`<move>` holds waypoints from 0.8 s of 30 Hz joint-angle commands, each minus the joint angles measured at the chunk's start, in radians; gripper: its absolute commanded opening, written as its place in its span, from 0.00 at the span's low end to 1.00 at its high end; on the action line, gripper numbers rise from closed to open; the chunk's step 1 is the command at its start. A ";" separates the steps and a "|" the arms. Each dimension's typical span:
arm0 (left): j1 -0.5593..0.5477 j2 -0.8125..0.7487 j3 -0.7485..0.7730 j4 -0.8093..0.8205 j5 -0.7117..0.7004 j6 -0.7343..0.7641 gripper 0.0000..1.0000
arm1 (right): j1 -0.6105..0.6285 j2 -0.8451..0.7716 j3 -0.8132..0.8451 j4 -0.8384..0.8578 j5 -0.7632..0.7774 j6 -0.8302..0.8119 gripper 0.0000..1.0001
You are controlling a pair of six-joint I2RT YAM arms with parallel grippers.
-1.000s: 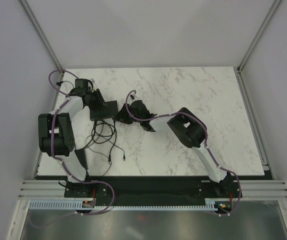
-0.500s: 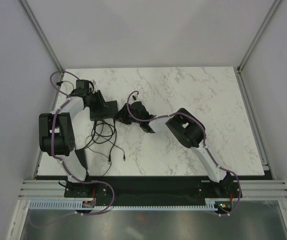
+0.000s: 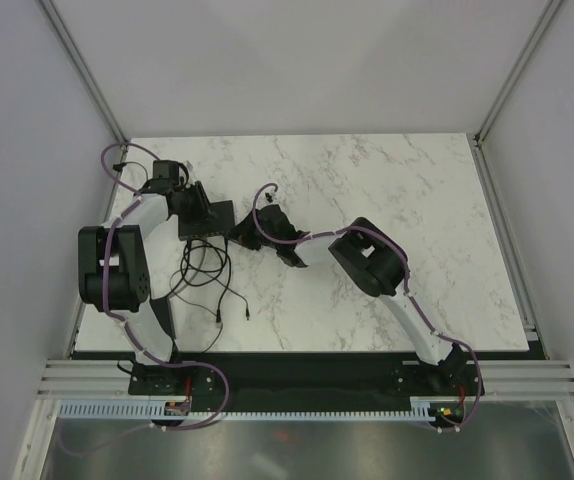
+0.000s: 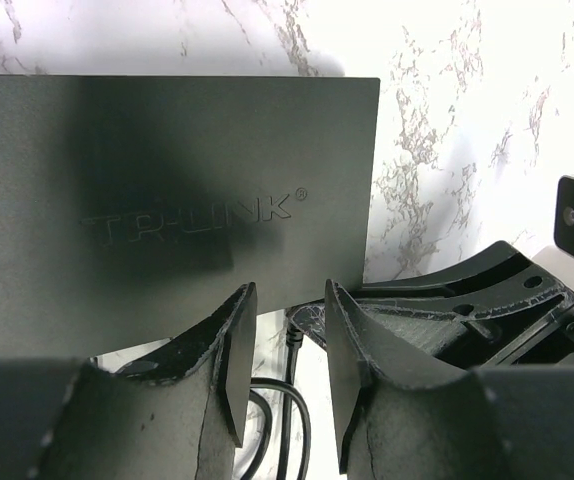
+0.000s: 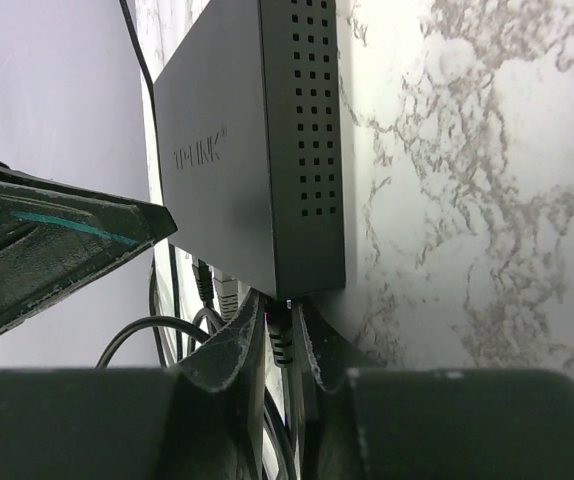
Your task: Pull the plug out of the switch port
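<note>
1. The switch (image 3: 207,218) lies flat on the marble desk (image 3: 367,180), lettered top upward. Its port openings are not shown in any view.
2. The plug (image 5: 279,338) is found at the end of the switch's port edge, by the corner under the vented side. Only its ribbed boot can be made out. Its tip is hidden against the switch, so how deep it sits cannot be told.
3. The right pincer (image 5: 277,308) is closed on the plug, with one finger pressed against each side of the boot.
4. The left pincer (image 4: 287,300) is held at the switch's edge, jaws apart, with only a cable seen below the gap. Contact with the switch cannot be judged.
5. Loose black cables (image 3: 207,275) are spread just beside the switch, on the side toward the arm bases. Neighbouring plugs are blurred.
6. From above, both pincers merge with the black switch.
</note>
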 commanded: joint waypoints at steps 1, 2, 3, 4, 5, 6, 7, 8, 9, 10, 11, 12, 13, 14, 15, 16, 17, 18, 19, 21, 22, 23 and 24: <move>-0.005 -0.002 -0.002 0.019 0.016 -0.020 0.41 | 0.006 0.028 0.025 -0.052 0.033 -0.009 0.17; -0.005 -0.002 -0.002 0.017 0.013 -0.022 0.41 | 0.006 0.031 0.028 -0.060 0.032 -0.010 0.15; -0.005 0.000 -0.002 0.017 0.013 -0.022 0.41 | 0.005 0.031 0.032 -0.061 0.032 -0.011 0.13; -0.006 0.001 -0.003 0.017 0.007 -0.022 0.41 | 0.005 0.036 0.035 -0.061 0.026 -0.014 0.06; -0.005 0.003 -0.003 0.017 0.002 -0.025 0.41 | 0.003 0.039 0.039 -0.060 0.021 -0.014 0.02; -0.005 0.004 -0.003 0.019 -0.002 -0.028 0.41 | 0.003 0.040 0.043 -0.055 0.014 -0.013 0.00; -0.005 0.009 -0.002 0.020 -0.001 -0.031 0.41 | 0.002 0.045 0.048 -0.054 0.007 -0.016 0.00; -0.005 0.014 0.000 0.019 -0.001 -0.034 0.41 | 0.000 0.045 0.052 -0.058 -0.006 -0.016 0.00; -0.005 0.020 0.000 0.019 -0.002 -0.037 0.40 | -0.001 0.046 0.055 -0.057 -0.013 -0.014 0.00; -0.005 0.024 0.003 0.017 -0.001 -0.038 0.40 | -0.003 0.046 0.060 -0.057 -0.022 -0.014 0.00; -0.005 0.027 0.003 0.019 -0.001 -0.043 0.40 | -0.003 0.046 0.063 -0.070 -0.034 -0.025 0.00; -0.005 0.033 0.006 0.019 -0.001 -0.045 0.40 | -0.004 0.048 0.075 -0.080 -0.043 -0.031 0.00; -0.005 0.037 0.006 0.019 -0.001 -0.046 0.40 | -0.004 0.048 0.083 -0.084 -0.054 -0.039 0.00; -0.003 0.038 0.007 0.019 0.001 -0.049 0.40 | -0.006 0.051 0.100 -0.095 -0.071 -0.054 0.00; -0.005 0.041 0.009 0.019 0.002 -0.049 0.40 | -0.009 0.053 0.106 -0.107 -0.106 -0.060 0.00; -0.006 0.046 0.010 0.017 0.004 -0.049 0.40 | -0.010 0.054 0.111 -0.124 -0.123 -0.066 0.00; -0.005 0.047 0.010 0.017 0.004 -0.049 0.40 | -0.012 0.054 0.115 -0.133 -0.144 -0.072 0.00; -0.005 0.050 0.012 0.017 0.005 -0.049 0.40 | -0.018 0.054 0.124 -0.141 -0.184 -0.092 0.00; -0.005 0.056 0.013 0.017 0.010 -0.051 0.40 | -0.023 0.053 0.127 -0.144 -0.210 -0.100 0.00; -0.005 0.061 0.016 0.019 0.007 -0.058 0.40 | -0.033 0.050 0.134 -0.143 -0.281 -0.134 0.00; -0.005 0.069 0.016 0.016 0.004 -0.060 0.40 | -0.036 0.048 0.143 -0.161 -0.299 -0.152 0.00; -0.005 0.072 0.016 0.017 0.002 -0.066 0.40 | -0.041 0.046 0.155 -0.173 -0.313 -0.167 0.00; -0.005 0.075 0.018 0.017 -0.001 -0.068 0.40 | -0.046 0.043 0.158 -0.179 -0.325 -0.193 0.00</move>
